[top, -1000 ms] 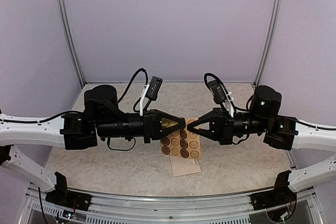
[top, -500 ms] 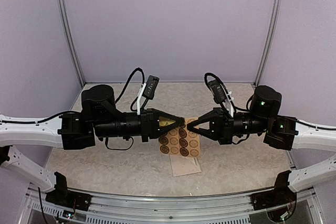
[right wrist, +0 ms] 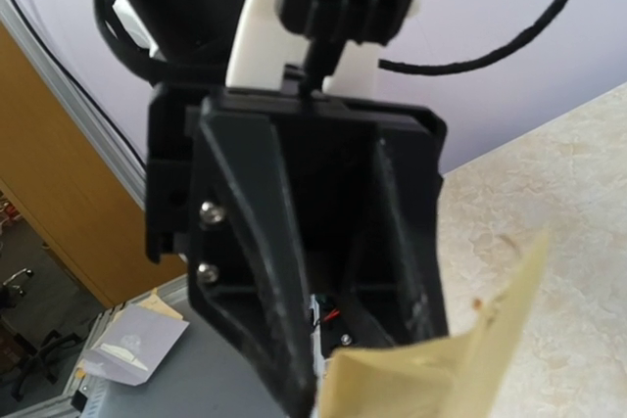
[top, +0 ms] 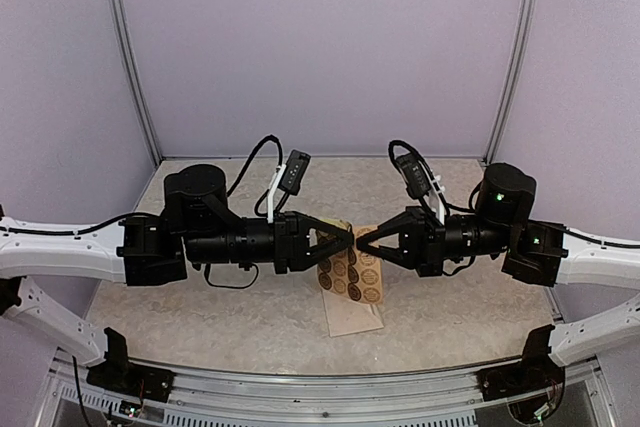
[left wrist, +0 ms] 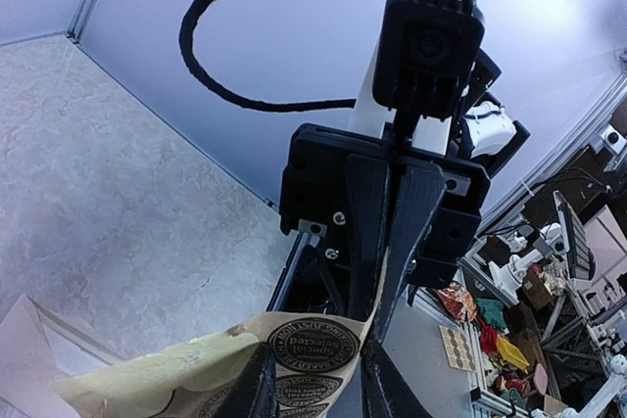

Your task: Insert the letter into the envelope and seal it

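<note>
Tan sticker sheet (top: pixel 352 277) droops: the left end effector (top: pixel 345 238) has just let go, fingers apart, leaving the right end effector (top: pixel 360 241) clamped on it. Sealing looks near.

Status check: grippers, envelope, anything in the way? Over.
Left fingers open. Right fingers shut on sticker sheet. Envelope on table, sheet hanging over it.

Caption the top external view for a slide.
Right gripper pinches the sticker sheet midair beside the open left gripper.

pale lilac walls (top: pixel 330 47), metal corner posts (top: pixel 128 67), beige marbled tabletop (top: pixel 200 317), aluminium rail (top: pixel 330 382) along near edge
</note>
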`<state>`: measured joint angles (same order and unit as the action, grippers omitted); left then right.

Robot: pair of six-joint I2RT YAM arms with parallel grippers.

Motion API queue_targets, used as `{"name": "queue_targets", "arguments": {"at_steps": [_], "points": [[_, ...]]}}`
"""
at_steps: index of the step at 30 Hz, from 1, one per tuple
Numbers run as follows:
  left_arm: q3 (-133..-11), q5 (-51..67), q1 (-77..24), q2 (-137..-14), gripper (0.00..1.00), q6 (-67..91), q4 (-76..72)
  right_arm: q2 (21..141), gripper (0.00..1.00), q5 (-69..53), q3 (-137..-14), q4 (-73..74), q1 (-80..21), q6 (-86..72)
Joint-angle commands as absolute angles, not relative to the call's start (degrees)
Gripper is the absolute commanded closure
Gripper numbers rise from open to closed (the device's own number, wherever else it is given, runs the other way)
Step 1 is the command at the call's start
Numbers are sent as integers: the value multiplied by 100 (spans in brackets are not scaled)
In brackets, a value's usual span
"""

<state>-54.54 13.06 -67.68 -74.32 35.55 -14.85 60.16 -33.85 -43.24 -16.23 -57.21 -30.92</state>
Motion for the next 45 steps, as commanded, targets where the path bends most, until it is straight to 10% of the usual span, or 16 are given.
{"name": "queue_targets", "arguments": {"at_steps": [1,45], "points": [[-5659,1352,-6699,-7518,72,3531,-1477,6068,100,-3501,-4471,-1560,-5743,-2999],[-5345,1207,-6599,-7440,92,3810,-1213,6085,100,-3388,-4518,-1464,-5783,-2918]]}}
